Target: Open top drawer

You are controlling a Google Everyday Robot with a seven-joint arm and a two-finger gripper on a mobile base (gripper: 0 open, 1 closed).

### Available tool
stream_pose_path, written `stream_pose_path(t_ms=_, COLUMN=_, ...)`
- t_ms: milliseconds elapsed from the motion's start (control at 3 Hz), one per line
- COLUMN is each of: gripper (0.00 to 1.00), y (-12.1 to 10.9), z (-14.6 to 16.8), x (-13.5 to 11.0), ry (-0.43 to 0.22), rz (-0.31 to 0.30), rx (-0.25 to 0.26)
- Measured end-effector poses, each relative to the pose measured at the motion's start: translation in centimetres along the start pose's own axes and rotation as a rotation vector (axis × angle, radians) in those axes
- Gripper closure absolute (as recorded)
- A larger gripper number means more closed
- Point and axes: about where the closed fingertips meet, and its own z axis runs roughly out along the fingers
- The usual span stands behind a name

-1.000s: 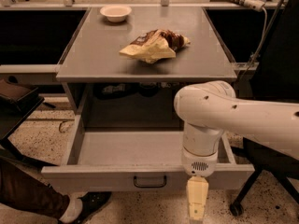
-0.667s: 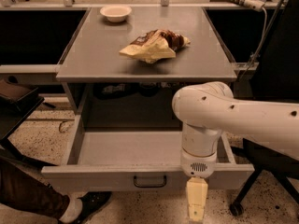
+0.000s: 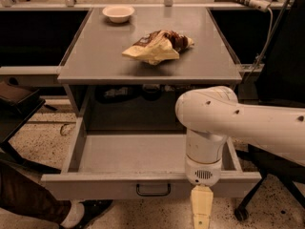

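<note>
Top drawer [image 3: 128, 154] already wide open, w/ handle [image 3: 153, 190] just left of gripper [image 3: 201, 210]
Gripper is at the drawer front, clear of the handle. Grip state: can't tell tbh.

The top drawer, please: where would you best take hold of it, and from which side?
Grip the black handle at the front centre of the top drawer, coming from the front: its horizontal bar stands off the panel, leaving a gap behind. The tool is at the front panel, right of the handle in the picture, so it would probably shift sideways first.
</note>
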Motion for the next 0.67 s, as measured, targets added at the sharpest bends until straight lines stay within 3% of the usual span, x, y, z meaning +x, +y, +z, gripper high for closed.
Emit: stream_pose_path(t_ms=667, gripper=0.0, y=1.45, z=0.28, x=0.65, ry=-0.001, rz=0.015, rx=-0.039)
